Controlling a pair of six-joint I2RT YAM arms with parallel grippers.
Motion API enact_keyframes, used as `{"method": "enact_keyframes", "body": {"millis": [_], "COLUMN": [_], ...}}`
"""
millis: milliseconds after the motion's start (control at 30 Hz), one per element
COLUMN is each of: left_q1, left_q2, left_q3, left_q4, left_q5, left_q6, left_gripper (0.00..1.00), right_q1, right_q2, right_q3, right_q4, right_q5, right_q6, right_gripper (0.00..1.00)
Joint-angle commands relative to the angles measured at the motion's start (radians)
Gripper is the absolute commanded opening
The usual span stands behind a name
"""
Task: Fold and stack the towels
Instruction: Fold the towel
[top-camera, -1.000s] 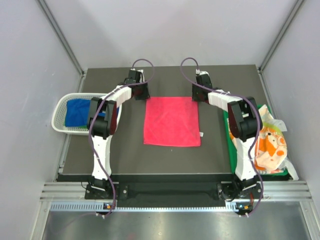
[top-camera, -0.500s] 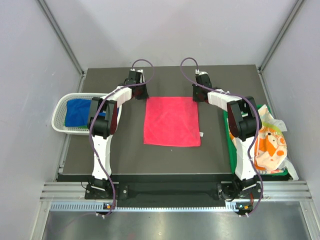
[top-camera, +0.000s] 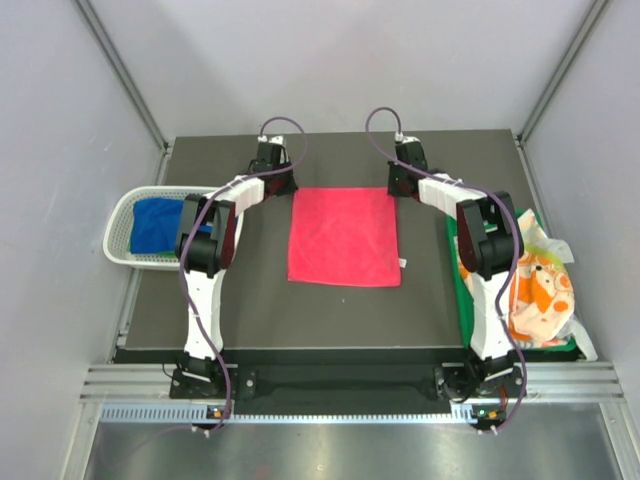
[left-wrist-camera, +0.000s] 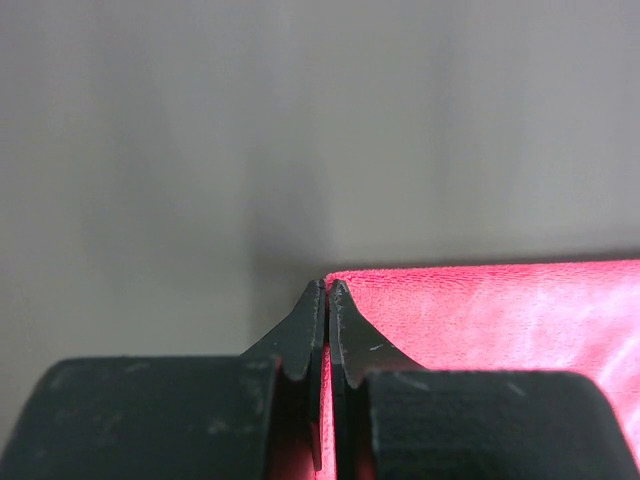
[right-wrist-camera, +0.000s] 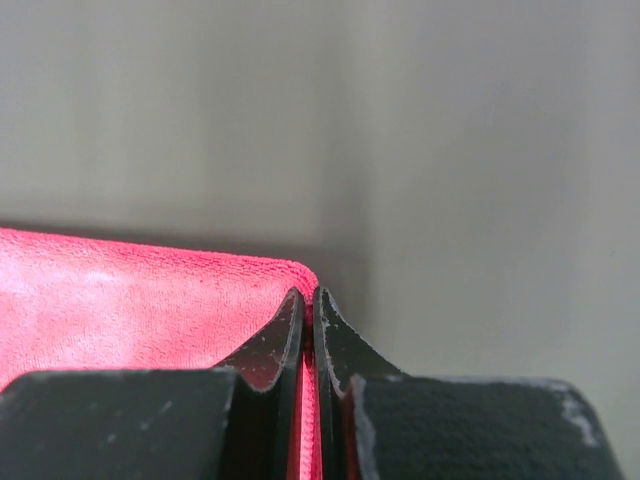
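Bench (top-camera: 250, 310), dark and flat, carries the pink-red towel (top-camera: 343, 238) spread open at its middle. The left arm (top-camera: 205, 270) and the right arm (top-camera: 485, 280) both reach to the towel's far edge. A white mesh basket (top-camera: 118, 232) at the left edge holds a blue towel (top-camera: 155, 222). A green tray (top-camera: 460, 300) at the right edge holds a heap of orange-and-white printed towels (top-camera: 540, 290). The left jaws are pinched tight on the pink-red towel's far left corner, and the right jaws likewise on its far right corner. Red cloth shows between the tips in both wrist views.
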Motion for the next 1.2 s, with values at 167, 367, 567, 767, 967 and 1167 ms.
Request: {"method": "enact_keyframes", "body": {"millis": [167, 367, 567, 767, 967, 1167], "left_q1": [0.015, 0.015, 0.015, 0.012, -0.006, -0.032], "left_q2": [-0.01, -0.046, -0.138, -0.249, -0.371, -0.464], "left_q3": [0.022, -0.008, -0.149, -0.321, -0.476, -0.605], "left_q4": [0.272, 0.311, 0.357, 0.407, 0.437, 0.446], "left_q5": [-0.021, 0.013, 0.027, 0.028, 0.005, -0.013], "left_q6": [-0.03, -0.031, -0.048, -0.107, -0.125, -0.137], "left_gripper": [0.0, 0.0, 0.0, 0.0, 0.0, 0.0], "right_q1": [-0.047, -0.05, -0.045, -0.036, -0.009, 0.036], "right_q2": [0.016, -0.061, -0.167, -0.286, -0.381, -0.464], "right_q3": [0.06, -0.04, -0.172, -0.305, -0.462, -0.624], "right_q4": [0.139, 0.245, 0.308, 0.343, 0.39, 0.435], "right_q5": [-0.022, -0.038, -0.057, -0.068, -0.071, -0.035], "right_q6": [0.007, 0.01, 0.02, 0.044, 0.069, 0.092], "right_gripper": [0.0, 0.0, 0.0, 0.0, 0.0, 0.0]}}
